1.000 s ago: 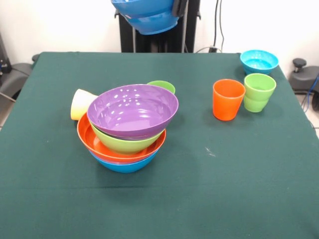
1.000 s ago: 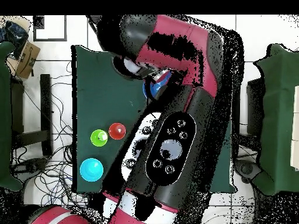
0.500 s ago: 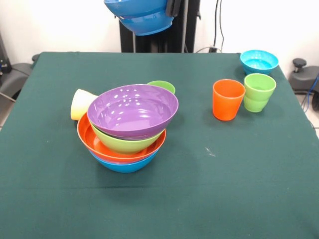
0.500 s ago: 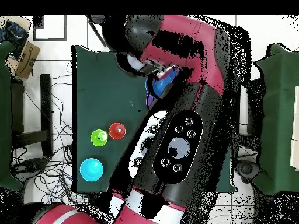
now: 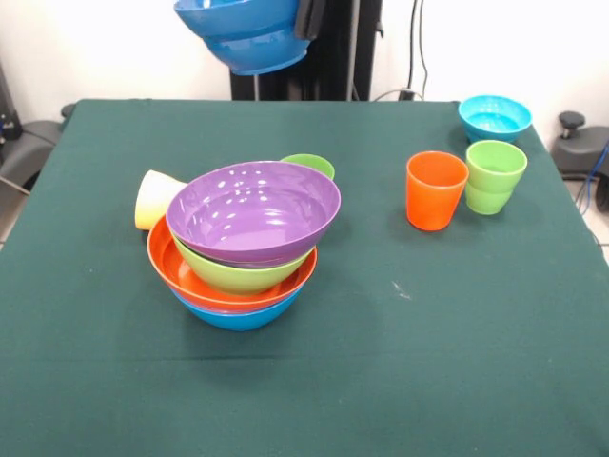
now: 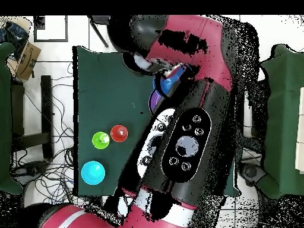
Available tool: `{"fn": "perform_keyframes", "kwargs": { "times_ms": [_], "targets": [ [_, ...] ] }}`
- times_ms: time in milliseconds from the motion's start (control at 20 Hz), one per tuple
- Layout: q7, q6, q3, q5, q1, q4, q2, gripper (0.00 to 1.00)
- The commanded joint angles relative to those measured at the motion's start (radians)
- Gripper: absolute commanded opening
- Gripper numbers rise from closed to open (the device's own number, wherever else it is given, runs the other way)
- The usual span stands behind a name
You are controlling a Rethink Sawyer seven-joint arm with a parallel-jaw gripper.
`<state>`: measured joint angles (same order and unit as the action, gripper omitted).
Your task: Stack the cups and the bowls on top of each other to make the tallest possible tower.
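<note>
My gripper (image 5: 306, 21) is at the top edge of the front view, shut on the rim of the dark blue bowl (image 5: 243, 36) and holding it high above the table. The tower stands below and in front of it: blue bowl (image 5: 238, 317) lowest, then orange (image 5: 181, 274), lime green (image 5: 238, 277) and purple (image 5: 252, 209). A yellow cup (image 5: 155, 198) lies on its side left of the tower. A green cup (image 5: 309, 165) shows behind it. In the overhead view the arm (image 6: 184, 142) hides most of the tower; the held bowl (image 6: 168, 84) and a sliver of purple (image 6: 153, 101) show.
At the right of the front view stand an orange cup (image 5: 436, 190), a light green cup (image 5: 495, 176) and a turquoise bowl (image 5: 494, 117) near the table's far right corner. They also show in the overhead view: cup (image 6: 119, 132), cup (image 6: 101, 140), bowl (image 6: 93, 172).
My gripper has carried the dark blue bowl leftwards in the front view, toward the space above the tower. Nothing on the table has moved.
</note>
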<state>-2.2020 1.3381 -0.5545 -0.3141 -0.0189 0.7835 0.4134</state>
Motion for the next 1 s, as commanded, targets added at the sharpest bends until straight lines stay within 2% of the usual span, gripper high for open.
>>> {"fn": "perform_keyframes", "kwargs": {
  "times_ms": [50,700,1000],
  "targets": [
    [0.234,-0.063,0.162,0.092,-0.032,-0.018,-0.082,0.0],
    [0.207,-0.026,0.2,0.108,-0.067,-0.165,-0.165,0.0],
    [0.165,-0.033,0.2,0.109,-0.058,-0.176,-0.176,0.0]
  ]
}}
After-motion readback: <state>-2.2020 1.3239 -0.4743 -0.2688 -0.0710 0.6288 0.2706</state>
